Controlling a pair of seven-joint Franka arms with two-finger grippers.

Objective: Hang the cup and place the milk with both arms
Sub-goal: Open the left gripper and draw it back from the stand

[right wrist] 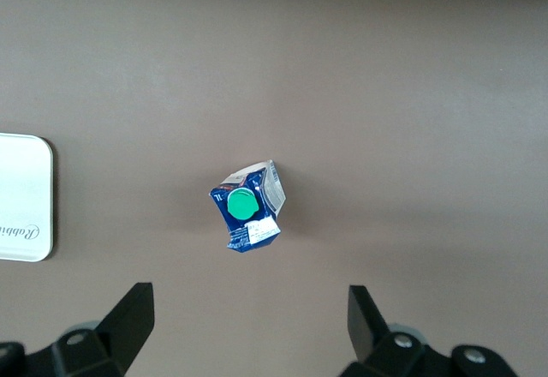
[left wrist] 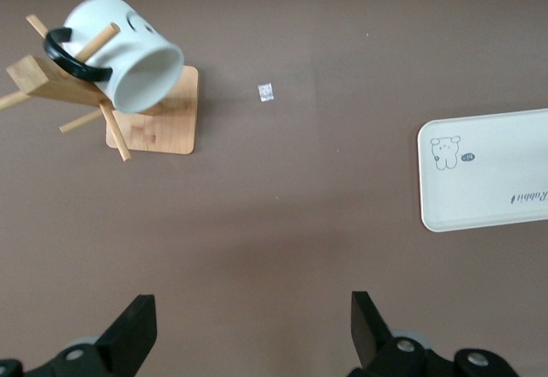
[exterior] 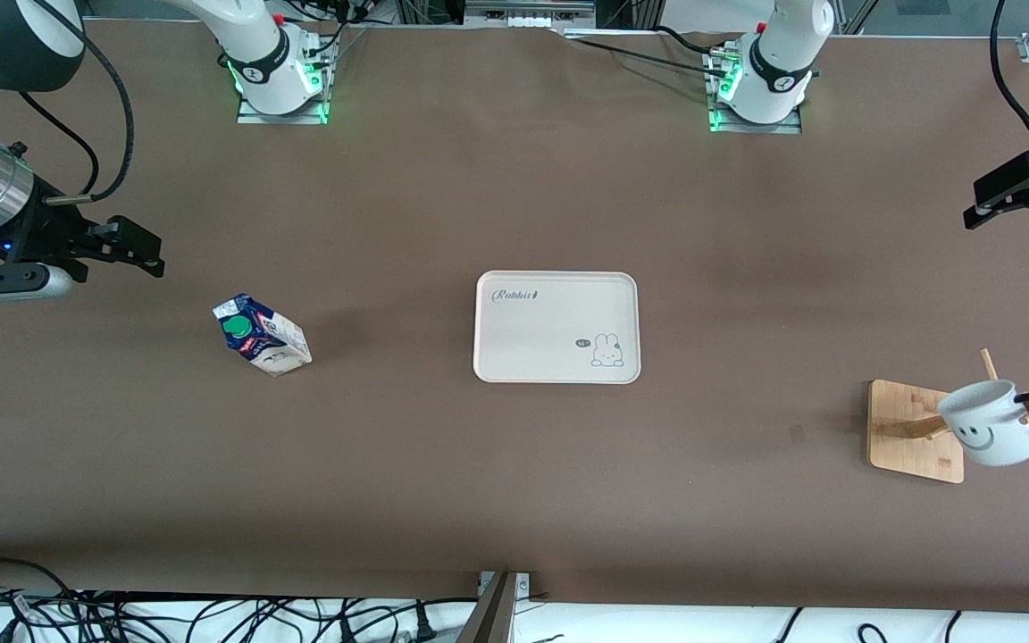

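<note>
A: From the front, the mug (exterior: 990,434) with the smiley face already hangs by its black loop handle on a peg of the wooden mug tree (exterior: 916,431), at the left arm's end of the table. The milk carton (exterior: 262,334) stands on the brown table (exterior: 514,500), well apart from the white tray (exterior: 556,328) in the middle. So the milk looks like the step in hand.

B: And the grippers?

A: The right gripper (exterior: 135,246) hangs over the table's end near the carton, jaws apart and empty. The left gripper (exterior: 1028,192) waits over its own end, also spread.

B: The left wrist view?

A: Glossy ceramic mug (left wrist: 120,56) tilted on thin dowels, square wooden base (left wrist: 154,111), released fingers (left wrist: 137,330).

B: Right wrist view?

A: The gable-top carton (right wrist: 248,208), printed card with a round green cap (right wrist: 241,205), stands well below the parted fingers (right wrist: 133,317). The next move likely calls for descending and pinching its flat sides.
</note>
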